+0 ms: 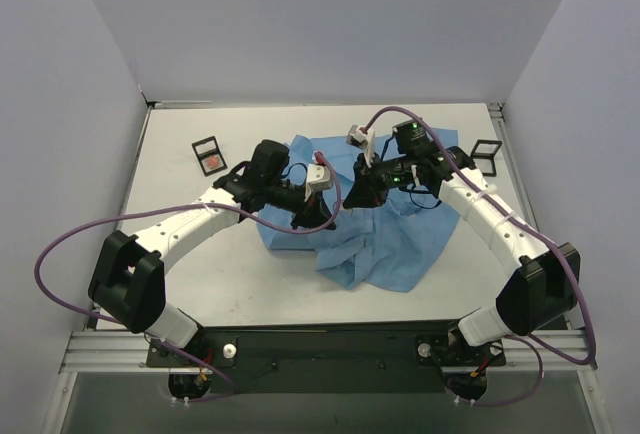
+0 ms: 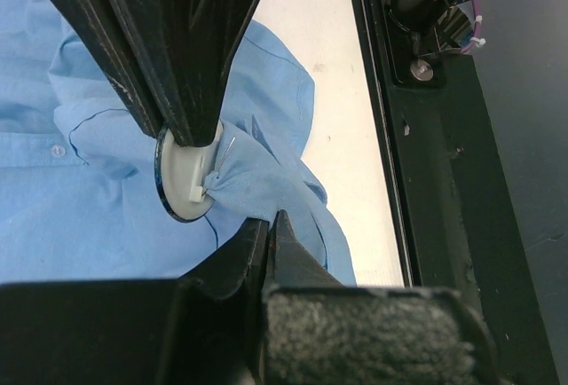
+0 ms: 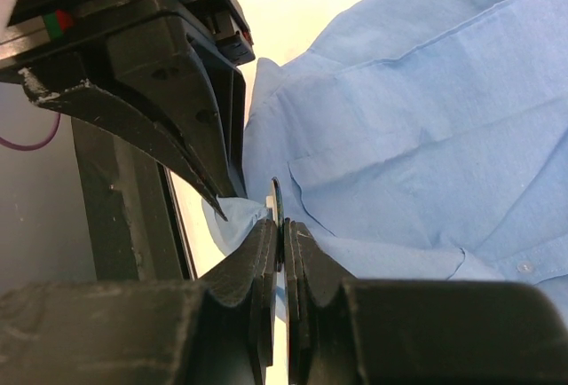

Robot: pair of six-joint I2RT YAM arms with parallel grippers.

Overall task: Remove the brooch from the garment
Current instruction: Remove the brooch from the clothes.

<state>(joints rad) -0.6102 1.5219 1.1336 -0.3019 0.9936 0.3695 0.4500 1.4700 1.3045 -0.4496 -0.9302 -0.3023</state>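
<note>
A: brooch, where is it?

B: Brooch sits on a bunched fold of the shirt, mid-table, between the two gripper tips. The left wrist view shows its pale back face with a dark rim. A small white clasp and a thin pin run into the cloth. In the right wrist view it's edge-on, just a thin dark line.

A: attached?

B: Yes. The pin is in the fabric, and the cloth gathers into a knot right at the clasp.

A: jaws?

B: Right gripper is clenched on the brooch, one fingertip on each face of the disc near its rim. Left gripper is clamped tight on a shirt fold just beside the brooch, on the clasp side. The two sets of tips are close together. Can't tell if they touch.

A: rest of the shirt?

B: Light blue and crumpled, lying on the white table around the centre. It spreads toward the near edge under the right arm. The left wrist view shows a small white button on the flat part.

A: anything else on the table?

B: A black frame lies flat at the far left, apart from the shirt, with something reddish inside. A second black frame is at the far right, just beside the right arm.
</note>
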